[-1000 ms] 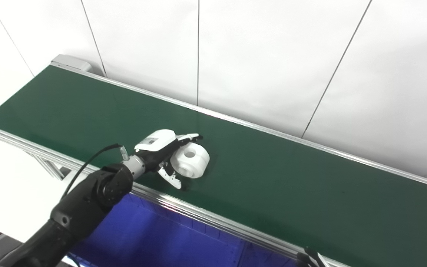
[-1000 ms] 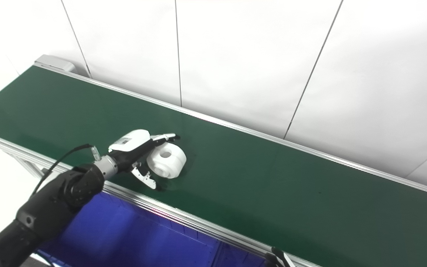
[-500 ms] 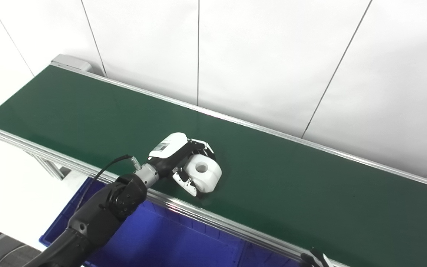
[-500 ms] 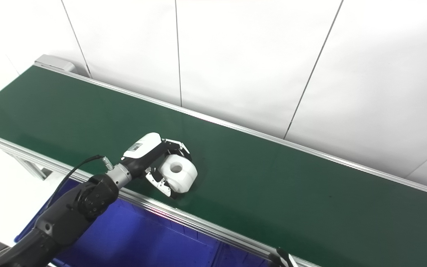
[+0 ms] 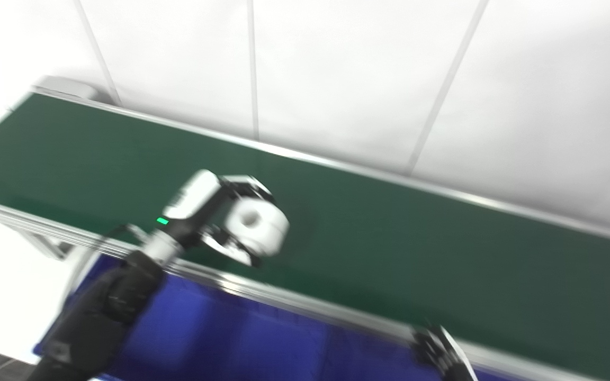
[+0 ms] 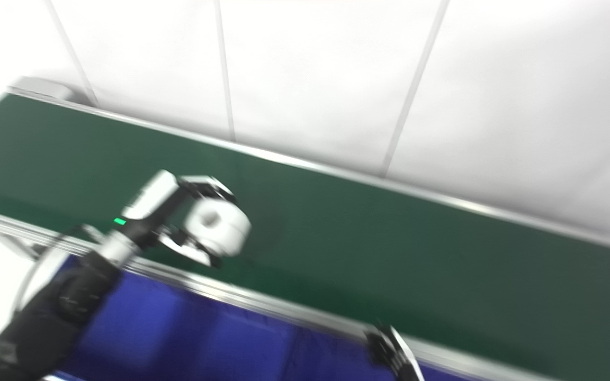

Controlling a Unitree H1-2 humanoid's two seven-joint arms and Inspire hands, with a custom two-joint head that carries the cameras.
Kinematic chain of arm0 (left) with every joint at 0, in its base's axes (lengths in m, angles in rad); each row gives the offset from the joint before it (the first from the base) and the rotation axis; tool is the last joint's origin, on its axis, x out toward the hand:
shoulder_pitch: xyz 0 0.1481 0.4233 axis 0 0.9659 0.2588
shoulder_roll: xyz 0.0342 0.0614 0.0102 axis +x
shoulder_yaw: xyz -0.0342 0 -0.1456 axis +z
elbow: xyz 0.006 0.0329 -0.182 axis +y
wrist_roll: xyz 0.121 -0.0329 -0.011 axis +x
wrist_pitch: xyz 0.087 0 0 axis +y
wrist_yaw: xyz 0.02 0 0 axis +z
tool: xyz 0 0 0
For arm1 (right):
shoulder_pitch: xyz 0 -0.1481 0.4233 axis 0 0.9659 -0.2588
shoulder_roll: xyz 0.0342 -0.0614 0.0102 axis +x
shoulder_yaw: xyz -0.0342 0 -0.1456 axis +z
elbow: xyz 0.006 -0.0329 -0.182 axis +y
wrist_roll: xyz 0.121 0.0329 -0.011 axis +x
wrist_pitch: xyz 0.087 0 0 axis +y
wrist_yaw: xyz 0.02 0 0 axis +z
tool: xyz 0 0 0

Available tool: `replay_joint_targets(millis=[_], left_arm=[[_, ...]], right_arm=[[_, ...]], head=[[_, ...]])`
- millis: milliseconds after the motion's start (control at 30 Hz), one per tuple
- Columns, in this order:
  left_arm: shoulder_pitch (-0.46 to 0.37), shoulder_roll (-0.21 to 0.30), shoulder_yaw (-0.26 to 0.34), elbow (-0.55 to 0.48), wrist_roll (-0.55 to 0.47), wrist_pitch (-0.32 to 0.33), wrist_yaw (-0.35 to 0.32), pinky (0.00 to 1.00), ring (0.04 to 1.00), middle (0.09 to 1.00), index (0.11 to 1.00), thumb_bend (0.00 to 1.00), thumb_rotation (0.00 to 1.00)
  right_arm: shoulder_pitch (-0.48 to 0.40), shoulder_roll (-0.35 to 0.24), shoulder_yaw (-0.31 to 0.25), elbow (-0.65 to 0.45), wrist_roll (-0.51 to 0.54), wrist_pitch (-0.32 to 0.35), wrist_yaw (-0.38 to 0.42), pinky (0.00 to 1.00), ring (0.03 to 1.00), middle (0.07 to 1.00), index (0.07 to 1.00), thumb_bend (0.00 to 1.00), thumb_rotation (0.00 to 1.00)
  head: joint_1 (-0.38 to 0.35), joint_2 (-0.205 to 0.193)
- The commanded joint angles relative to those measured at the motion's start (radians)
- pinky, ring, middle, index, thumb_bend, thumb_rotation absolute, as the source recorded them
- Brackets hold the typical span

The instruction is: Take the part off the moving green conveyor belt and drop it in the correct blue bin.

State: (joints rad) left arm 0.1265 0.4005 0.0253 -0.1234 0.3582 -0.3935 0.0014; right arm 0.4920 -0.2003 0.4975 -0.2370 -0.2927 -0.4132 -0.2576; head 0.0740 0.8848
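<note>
The part is a white round piece [image 5: 258, 226] with a hole in its top face. My left hand [image 5: 215, 214] is shut on it, fingers over the far side and thumb under the near side, and holds it above the near half of the green conveyor belt [image 5: 389, 248]. It also shows in the right eye view [image 6: 216, 227]. Only the fingertips of my right hand [image 5: 437, 352] show at the bottom edge, over the belt's near rail; I cannot tell how they stand. The picture is blurred.
A blue bin [image 5: 220, 338] lies below the belt's near metal rail [image 5: 294, 301], under my left forearm. A white panelled wall [image 5: 337, 79] runs behind the belt. The belt's end block [image 5: 64, 84] is at the far left.
The camera has shifted and the picture is blurred. My left hand has closed on the white part and raised it a little off the belt. More of my right hand's fingertips show.
</note>
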Motion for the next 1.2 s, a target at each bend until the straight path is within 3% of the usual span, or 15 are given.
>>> replay_joint_targets(millis=[0, 167, 333, 500, 567, 633, 667, 733, 833, 1067, 1167], left_arm=[[0.003, 0.023, 0.018, -0.059, -0.059, -0.043, -0.003, 0.37, 0.429, 0.453, 0.529, 0.51, 0.0], [0.053, 0.014, 0.027, -0.155, -0.123, -0.023, -0.035, 0.41, 0.46, 0.468, 0.52, 0.51, 0.0], [0.106, -0.018, 0.029, -0.227, -0.116, -0.009, -0.046, 0.42, 0.475, 0.475, 0.511, 0.52, 0.0], [0.179, -0.053, 0.007, -0.253, -0.124, -0.019, -0.06, 0.39, 0.455, 0.471, 0.512, 0.52, 0.0], [0.207, -0.068, 0.003, -0.257, -0.116, -0.022, -0.061, 0.35, 0.413, 0.447, 0.519, 0.52, 0.0], [0.237, -0.081, -0.001, -0.256, -0.11, -0.03, -0.061, 0.21, 0.272, 0.466, 0.497, 0.52, 0.0], [0.255, -0.086, -0.004, -0.257, -0.106, -0.032, -0.062, 0.2, 0.274, 0.433, 0.513, 0.52, 0.0], [0.289, -0.095, -0.009, -0.259, -0.106, -0.032, -0.065, 0.35, 0.416, 0.461, 0.511, 0.52, 0.0], [0.337, -0.11, -0.016, -0.263, -0.104, -0.01, -0.074, 0.43, 0.477, 0.48, 0.501, 0.52, 0.0], [0.411, -0.127, -0.045, -0.192, -0.109, -0.038, -0.088, 0.45, 0.501, 0.487, 0.496, 0.52, 0.0], [0.42, -0.136, -0.058, -0.139, -0.088, -0.061, -0.078, 0.35, 0.423, 0.48, 0.502, 0.52, 0.0]], right_arm=[[0.019, 0.021, -0.012, -0.058, -0.01, -0.041, 0.025, 0.68, 0.755, 0.799, 0.848, 0.77, 0.62], [0.036, 0.061, -0.035, -0.11, -0.022, 0.001, 0.076, 0.71, 0.79, 0.821, 0.856, 0.76, 0.58], [0.043, 0.097, -0.055, -0.145, -0.033, 0.044, 0.124, 0.72, 0.8, 0.833, 0.866, 0.75, 0.57], [0.044, 0.118, -0.074, -0.154, -0.04, 0.099, 0.168, 0.73, 0.816, 0.842, 0.88, 0.76, 0.58], [0.045, 0.123, -0.079, -0.149, -0.041, 0.109, 0.179, 0.74, 0.823, 0.848, 0.886, 0.77, 0.59], [0.047, 0.126, -0.084, -0.143, -0.048, 0.113, 0.186, 0.74, 0.827, 0.853, 0.888, 0.77, 0.6], [0.048, 0.127, -0.086, -0.138, -0.05, 0.112, 0.189, 0.74, 0.83, 0.855, 0.889, 0.77, 0.61], [0.047, 0.129, -0.091, -0.126, -0.047, 0.11, 0.196, 0.75, 0.833, 0.854, 0.889, 0.77, 0.6], [0.046, 0.131, -0.095, -0.115, -0.036, 0.119, 0.207, 0.76, 0.84, 0.858, 0.891, 0.77, 0.58], [0.043, 0.133, -0.107, -0.088, -0.046, 0.132, 0.224, 0.77, 0.841, 0.857, 0.889, 0.77, 0.59], [0.043, 0.132, -0.11, -0.073, -0.047, 0.135, 0.23, 0.78, 0.846, 0.862, 0.895, 0.78, 0.59]], head=[[-0.015, 0.017], [-0.05, 0.062], [-0.082, 0.096], [-0.091, 0.096], [-0.086, 0.094], [-0.082, 0.091], [-0.08, 0.091], [-0.079, 0.091], [-0.07, 0.091], [-0.071, 0.085], [-0.07, 0.078]])
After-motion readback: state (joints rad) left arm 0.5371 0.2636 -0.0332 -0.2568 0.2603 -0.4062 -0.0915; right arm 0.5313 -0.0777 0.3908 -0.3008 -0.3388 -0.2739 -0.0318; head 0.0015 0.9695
